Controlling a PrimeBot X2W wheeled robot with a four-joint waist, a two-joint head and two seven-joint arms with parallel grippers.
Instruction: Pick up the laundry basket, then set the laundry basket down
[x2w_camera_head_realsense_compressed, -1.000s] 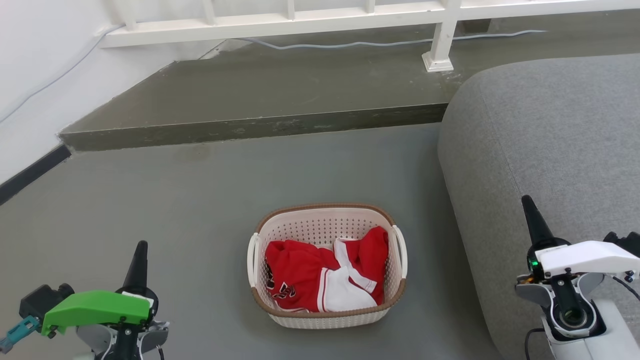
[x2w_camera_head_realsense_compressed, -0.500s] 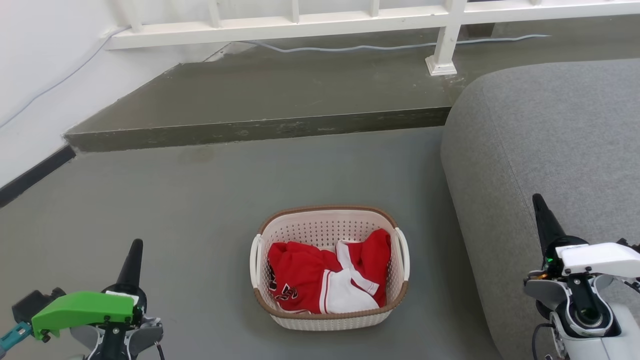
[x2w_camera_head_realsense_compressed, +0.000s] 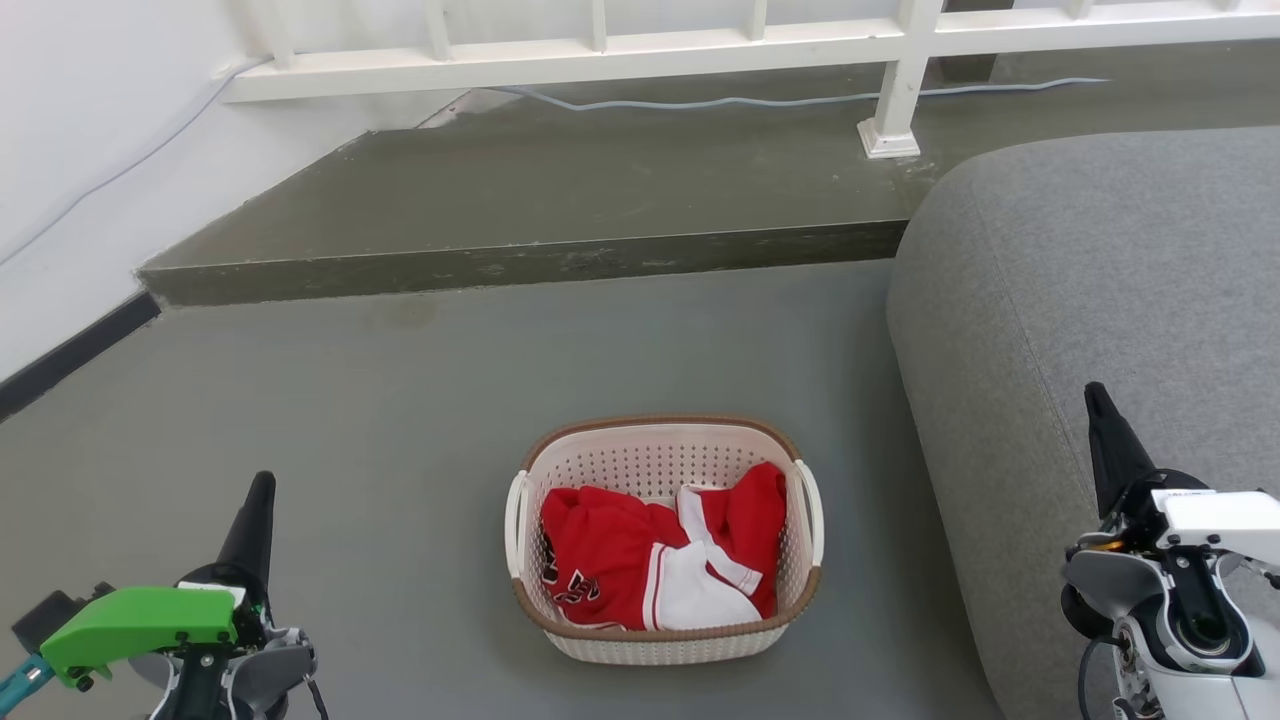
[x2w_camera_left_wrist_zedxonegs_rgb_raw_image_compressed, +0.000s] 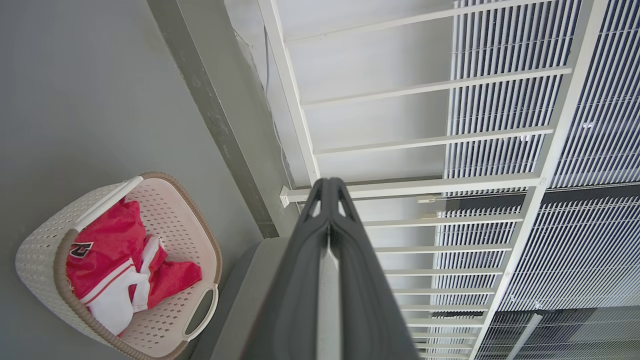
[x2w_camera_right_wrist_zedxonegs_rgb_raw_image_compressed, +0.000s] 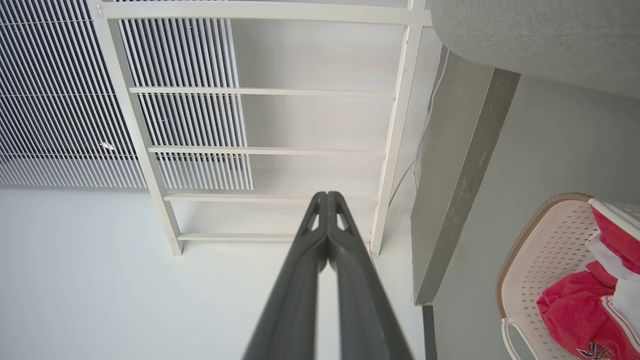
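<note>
Sitting upright on the grey floor, the laundry basket lies between the two arms, just beside the grey sofa; a red and white garment is bundled inside it, piled below the brown rim. The left tool hangs at the basket's left, well apart from it, and the right tool hangs at its right, over the sofa's edge; in both wrist views the dark fingers press together along their length with nothing between them, so each tool is clenched and empty.

This scene fits two stages alike: a basket waiting to be lifted, or one lifted and put back on the floor; the pictures do not settle which.

In my judgement, good handling here rests on the two white loop handles; they face one arm each, so an even hold keeps the basket level and the garment inside; the sofa crowds the right side, so that arm needs care near the cushion.
</note>
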